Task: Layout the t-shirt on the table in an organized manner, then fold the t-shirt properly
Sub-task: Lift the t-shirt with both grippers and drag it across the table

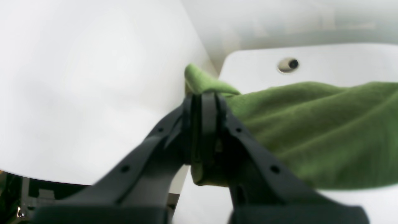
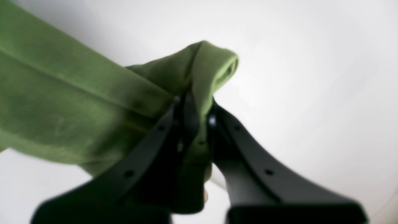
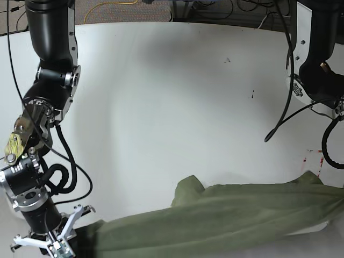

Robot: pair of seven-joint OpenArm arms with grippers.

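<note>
Base view shows the olive-green t-shirt [image 3: 236,217] stretched in a long band along the near edge of the white surface [image 3: 177,97], running from the near-left corner to the right edge. It looks lifted and taut rather than lying flat, with one lump of cloth, perhaps a sleeve, bulging up near the middle.

Each arm grips one end. The right gripper [image 2: 194,109], at the near-left corner in the base view, has its black fingers [image 2: 161,130] pressed together on a bunched fold of the shirt, with a rolled hem or sleeve opening poking out above them. The left gripper [image 1: 205,105], out of sight past the right edge in the base view, likewise has its fingers [image 1: 245,133] clamped on a pinch of green fabric, the rest of the shirt trailing away to one side. Behind that end, the left wrist view shows a round metal grommet [image 1: 288,65] set in the surface near a rounded corner.

Holding the two ends well apart probably serves to pull out wrinkles and spread the garment wide, so it can be lowered flat. Judging by this, the task is at the layout stage; no fold has been made yet. Some red tape marks [image 3: 314,158] show near the right edge. Both wrist views are blurred, so which part of the shirt each arm has is hard to tell.
</note>
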